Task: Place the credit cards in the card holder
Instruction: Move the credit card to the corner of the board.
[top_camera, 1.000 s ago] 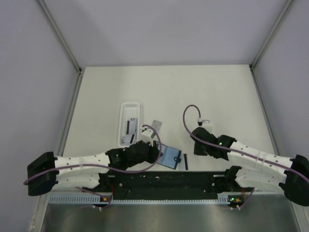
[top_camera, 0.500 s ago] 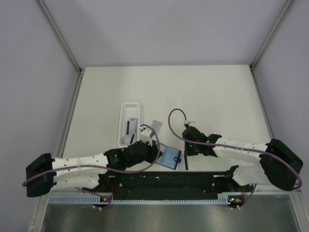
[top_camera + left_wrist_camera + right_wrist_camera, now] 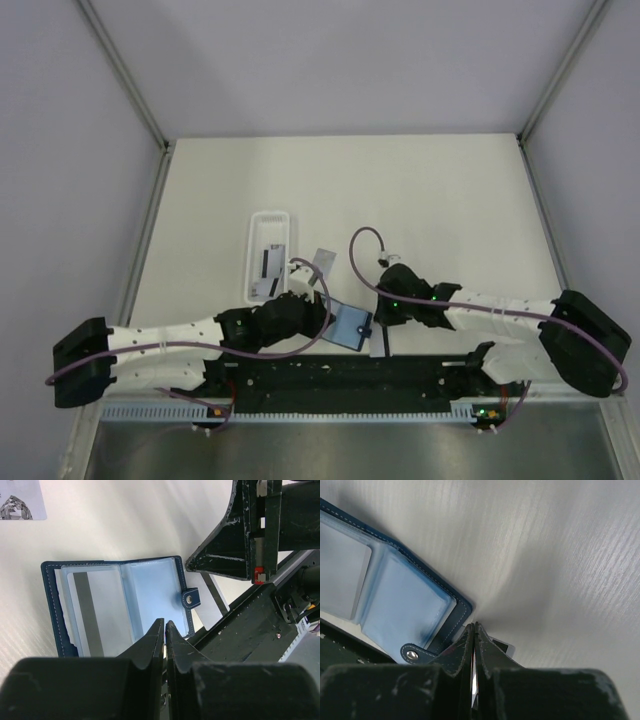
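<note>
1. The table (image 3: pixel 430 190) is pale off-white, boxed in by plain grey walls (image 3: pixel 330 60) on the left, far and right sides. Metal posts (image 3: pixel 125 70) run up from the far corners, and a black rail (image 3: pixel 340 375) runs along the near edge between the arm bases.
2. A long white tray (image 3: pixel 270 222) sits left of the middle, with one short end pointing to the far side. There are some pale bits with dark marks in it, way too small to tell what they are.
3. Just right of the tray, a grey card (image 3: pixel 323 259) lies flat on the table.
4. The holder (image 3: pixel 352 325) is close to the near edge, roughly centre, right between the two grippers. It's open with the light blue inside facing up, a navy border round it and the snap tab on its right side.
5. A striped card (image 3: pixel 87 612) sits in the clear sleeve on the half away from the tab.
6. The left gripper (image 3: pixel 164 623) is narrowed to a slit with its tips above the holder, not pinching it. The right gripper throws a wide shadow on the table.
7. The right gripper (image 3: pixel 473 625) has its fingers pressed fully together, tips just right of the tab.
8. A third card (image 3: pixel 216 599), with a dark stripe, lies under those tips and partly over the rail. I can't tell if they touch it.
</note>
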